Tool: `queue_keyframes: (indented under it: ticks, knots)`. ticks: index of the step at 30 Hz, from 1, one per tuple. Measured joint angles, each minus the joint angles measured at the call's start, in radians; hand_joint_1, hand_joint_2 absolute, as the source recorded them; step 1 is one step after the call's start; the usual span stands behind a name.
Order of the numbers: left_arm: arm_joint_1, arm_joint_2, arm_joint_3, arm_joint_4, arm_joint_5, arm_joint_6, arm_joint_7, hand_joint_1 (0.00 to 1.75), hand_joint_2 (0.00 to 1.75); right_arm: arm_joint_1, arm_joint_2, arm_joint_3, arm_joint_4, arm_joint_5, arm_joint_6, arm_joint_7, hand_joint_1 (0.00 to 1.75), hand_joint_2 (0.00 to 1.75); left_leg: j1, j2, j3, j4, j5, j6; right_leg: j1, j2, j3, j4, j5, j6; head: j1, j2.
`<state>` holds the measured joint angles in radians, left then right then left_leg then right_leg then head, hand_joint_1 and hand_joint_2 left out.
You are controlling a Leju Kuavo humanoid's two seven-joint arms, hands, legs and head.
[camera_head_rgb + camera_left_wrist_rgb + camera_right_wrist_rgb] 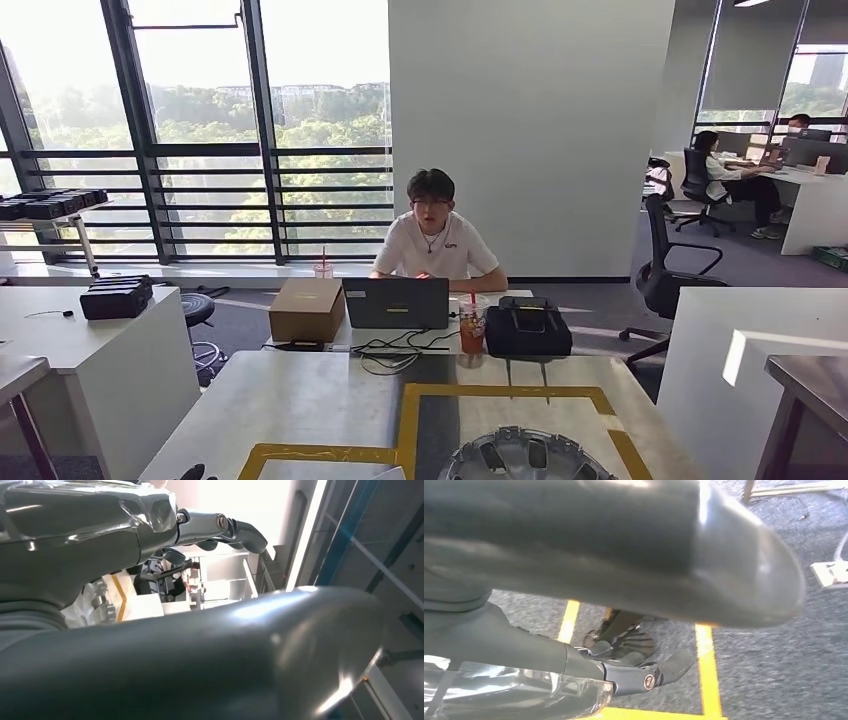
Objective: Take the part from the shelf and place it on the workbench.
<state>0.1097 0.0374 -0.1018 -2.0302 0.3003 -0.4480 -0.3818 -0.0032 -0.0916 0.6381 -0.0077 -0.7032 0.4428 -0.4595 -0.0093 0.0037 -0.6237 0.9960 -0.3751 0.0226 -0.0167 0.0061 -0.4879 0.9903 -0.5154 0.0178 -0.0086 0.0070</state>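
The part (525, 458), a silvery spoked disc that looks like a wheel cover, is lying flat at the near edge of the workbench (300, 400), inside the yellow tape frame (505, 392), so I'd guess the placing is basically done. Being round, it's got no long axis to line up with.

The left hand (200, 535) is hanging with its fingers slightly curled and apart, holding nothing; past it the wrist view is catching the part and the tape. The right hand (634, 672) is hanging over carpet (769, 670) with yellow floor tape (706, 675), fingers loosely spread, also holding nothing. The part is sitting ahead of both hands, a bit toward the right, so the right one is probably nearer if it needs a nudge.

Further out, a person (435, 240) is sitting at the far edge behind a laptop (396, 303), with a box (307, 309), a drink (472, 328) and a black bag (528, 329) alongside.
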Motion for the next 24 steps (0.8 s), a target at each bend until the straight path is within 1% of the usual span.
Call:
queue_keyframes:
  ticks: [1,2,3,4,5,6,7,8,9,10,11,12,13,14,15,16,17,18,19,20,21,22,23,24]
  knots:
    - [0.024,0.005,0.001,-0.006,-0.008,0.002,-0.006,0.00,0.00,0.002,0.002,0.003,0.000,0.002,0.000,0.003,0.00,0.00,0.002,-0.001,-0.003,0.003,0.001,-0.006,-0.002,0.000,-0.006,-0.002,0.002,-0.008,0.001,0.000]
    - [0.050,0.011,0.003,-0.013,-0.017,0.005,-0.013,0.00,0.00,0.003,0.004,0.006,0.000,0.005,-0.001,0.002,0.00,0.00,0.003,-0.002,-0.008,0.011,-0.012,-0.013,-0.004,-0.001,-0.012,-0.003,0.009,-0.016,-0.001,-0.001]
    - [0.076,0.016,0.007,-0.021,-0.025,0.010,-0.018,0.00,0.00,0.005,0.006,0.009,0.000,0.008,-0.002,-0.004,0.00,0.00,0.006,-0.003,-0.018,0.035,-0.042,-0.020,-0.006,-0.003,-0.020,-0.004,0.016,-0.024,-0.002,-0.001]
    - [0.100,0.022,0.011,-0.028,-0.032,0.016,-0.022,0.00,0.00,0.007,0.006,0.013,0.000,0.011,-0.004,-0.012,0.00,0.00,0.009,-0.004,-0.033,0.078,-0.087,-0.026,-0.007,-0.005,-0.029,-0.004,0.025,-0.031,-0.003,-0.001]
    - [0.123,0.026,0.016,-0.035,-0.038,0.023,-0.025,0.00,0.00,0.007,0.005,0.016,0.000,0.013,-0.005,-0.021,0.00,0.00,0.012,-0.005,-0.050,0.139,-0.140,-0.032,-0.006,-0.006,-0.040,-0.004,0.033,-0.034,-0.005,-0.001]
    - [0.143,0.029,0.022,-0.041,-0.043,0.030,-0.027,0.00,0.00,0.007,0.003,0.018,0.000,0.014,-0.006,-0.030,0.00,0.00,0.014,-0.004,-0.066,0.206,-0.184,-0.036,-0.005,-0.007,-0.051,-0.004,0.042,-0.036,-0.005,-0.001]
    - [0.162,0.030,0.027,-0.044,-0.049,0.038,-0.029,0.00,0.00,0.007,0.000,0.019,0.000,0.014,-0.007,-0.037,0.00,0.00,0.016,-0.004,-0.074,0.260,-0.209,-0.039,-0.004,-0.007,-0.061,-0.003,0.051,-0.035,-0.006,-0.001]
    - [0.177,0.031,0.032,-0.047,-0.055,0.046,-0.029,0.00,0.00,0.007,-0.004,0.020,0.000,0.013,-0.009,-0.041,0.00,0.00,0.017,-0.004,-0.067,0.287,-0.213,-0.039,-0.002,-0.008,-0.071,-0.002,0.060,-0.034,-0.007,-0.001]
    - [0.189,0.030,0.037,-0.049,-0.065,0.055,-0.029,0.00,0.00,0.007,-0.008,0.020,0.000,0.012,-0.010,-0.044,0.00,0.00,0.017,-0.004,-0.041,0.276,-0.198,-0.037,-0.001,-0.008,-0.081,-0.002,0.069,-0.033,-0.008,-0.001]
    - [0.199,0.030,0.043,-0.050,-0.078,0.063,-0.027,0.00,0.00,0.006,-0.014,0.021,0.000,0.011,-0.010,-0.044,0.00,0.00,0.016,-0.005,0.005,0.226,-0.173,-0.032,0.001,-0.008,-0.089,-0.002,0.077,-0.031,-0.008,-0.001]
    - [0.204,0.030,0.048,-0.051,-0.090,0.069,-0.025,0.00,0.00,0.005,-0.019,0.022,0.000,0.010,-0.010,-0.042,0.00,0.00,0.014,-0.005,0.062,0.151,-0.155,-0.024,0.002,-0.008,-0.096,-0.001,0.084,-0.029,-0.008,-0.001]
    - [0.209,0.030,0.054,-0.051,-0.102,0.074,-0.022,0.00,0.00,0.005,-0.024,0.024,0.000,0.009,-0.007,-0.037,0.00,0.00,0.011,-0.004,0.116,0.072,-0.148,-0.015,0.003,-0.008,-0.100,-0.002,0.092,-0.026,-0.008,-0.001]
    - [0.213,0.029,0.059,-0.050,-0.110,0.077,-0.019,0.00,0.00,0.004,-0.029,0.026,0.000,0.008,-0.004,-0.031,0.00,0.00,0.006,-0.004,0.155,0.014,-0.147,-0.008,0.003,-0.009,-0.102,-0.003,0.099,-0.021,-0.007,0.000]
    - [0.217,0.029,0.066,-0.049,-0.116,0.080,-0.017,0.00,0.00,0.004,-0.034,0.029,0.001,0.006,-0.002,-0.022,0.00,0.00,0.001,-0.003,0.173,-0.019,-0.152,-0.001,0.001,-0.009,-0.103,-0.004,0.106,-0.015,-0.008,0.000]
    - [0.221,0.029,0.073,-0.046,-0.123,0.082,-0.014,0.00,0.00,0.004,-0.038,0.030,0.001,0.004,0.000,-0.016,0.00,0.00,-0.003,-0.003,0.175,-0.030,-0.152,0.003,-0.001,-0.010,-0.103,-0.007,0.113,-0.007,-0.008,0.000]
    - [0.226,0.028,0.081,-0.042,-0.130,0.085,-0.012,0.00,0.00,0.006,-0.042,0.031,0.002,0.002,-0.001,-0.012,0.00,0.00,-0.004,-0.003,0.170,-0.035,-0.141,0.009,-0.002,-0.010,-0.103,-0.010,0.120,-0.001,-0.008,0.000]
    - [0.230,0.026,0.090,-0.036,-0.140,0.087,-0.008,0.00,0.00,0.008,-0.044,0.032,0.002,0.001,-0.001,-0.013,0.00,0.00,-0.003,-0.002,0.166,-0.045,-0.129,0.015,-0.001,-0.010,-0.108,-0.008,0.118,0.002,-0.009,-0.001]
    - [0.235,0.023,0.099,-0.028,-0.153,0.088,-0.002,0.00,0.00,0.010,-0.045,0.033,0.002,-0.001,-0.001,-0.018,0.00,0.00,-0.001,0.000,0.159,-0.054,-0.113,0.023,0.001,-0.009,-0.116,0.006,0.101,0.001,-0.008,-0.001]
    - [0.241,0.020,0.109,-0.018,-0.166,0.087,0.006,0.00,0.00,0.011,-0.047,0.034,0.003,-0.002,-0.002,-0.023,0.00,0.00,0.002,0.001,0.149,-0.063,-0.096,0.028,0.002,-0.009,-0.130,0.039,0.065,-0.004,-0.006,-0.001]
    - [0.248,0.016,0.120,-0.006,-0.181,0.083,0.017,0.00,0.00,0.011,-0.047,0.034,0.003,-0.003,-0.001,-0.028,0.00,0.00,0.002,0.002,0.136,-0.065,-0.083,0.031,0.000,-0.009,-0.147,0.091,0.018,-0.009,-0.005,-0.001]
    - [0.255,0.013,0.132,0.009,-0.198,0.078,0.029,0.00,0.00,0.012,-0.048,0.034,0.003,-0.004,0.002,-0.032,0.00,0.00,0.002,0.002,0.121,-0.066,-0.070,0.033,0.000,-0.008,-0.164,0.156,-0.029,-0.013,-0.003,-0.001]
    - [0.260,0.009,0.143,0.029,-0.217,0.073,0.041,0.00,0.00,0.012,-0.050,0.034,0.003,-0.004,0.006,-0.034,0.00,0.00,0.001,0.003,0.107,-0.065,-0.059,0.033,-0.002,-0.008,-0.174,0.218,-0.058,-0.010,-0.002,-0.001]
    - [0.263,0.006,0.154,0.053,-0.237,0.069,0.051,0.00,0.00,0.012,-0.051,0.035,0.003,-0.004,0.011,-0.035,0.00,0.00,0.001,0.003,0.093,-0.064,-0.048,0.032,-0.003,-0.008,-0.175,0.259,-0.065,-0.001,-0.002,-0.001]
    - [0.266,0.003,0.167,0.083,-0.260,0.065,0.059,0.00,0.00,0.012,-0.053,0.035,0.003,-0.004,0.016,-0.035,0.00,0.00,0.002,0.003,0.080,-0.061,-0.037,0.029,-0.005,-0.008,-0.160,0.270,-0.052,0.011,-0.001,-0.001]
